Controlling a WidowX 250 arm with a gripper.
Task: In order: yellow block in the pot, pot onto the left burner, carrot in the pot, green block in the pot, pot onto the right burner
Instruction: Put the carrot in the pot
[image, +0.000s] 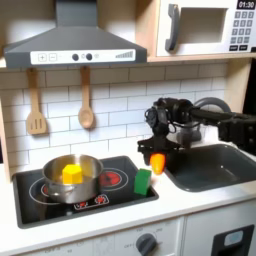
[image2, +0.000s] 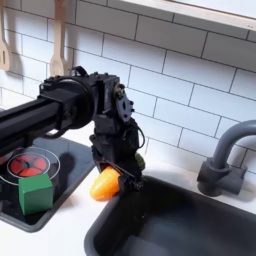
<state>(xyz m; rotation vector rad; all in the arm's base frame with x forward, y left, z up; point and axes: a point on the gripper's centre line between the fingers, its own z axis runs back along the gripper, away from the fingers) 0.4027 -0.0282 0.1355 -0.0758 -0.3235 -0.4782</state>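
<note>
One carrot (image2: 104, 183) is pinched in the closed gripper (image2: 112, 172), hanging by the sink edge, at three o'clock from the pot (image: 72, 180) on the left burner. A loose pinch could drop it into the sink (image: 205, 170) at four o'clock.

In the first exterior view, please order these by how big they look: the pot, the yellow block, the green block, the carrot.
1. The pot, clearly largest.
2. The green block.
3. The yellow block and the carrot look about alike; the block sits partly inside the pot and the gripper covers part of the carrot, so I do not rank them.
</note>
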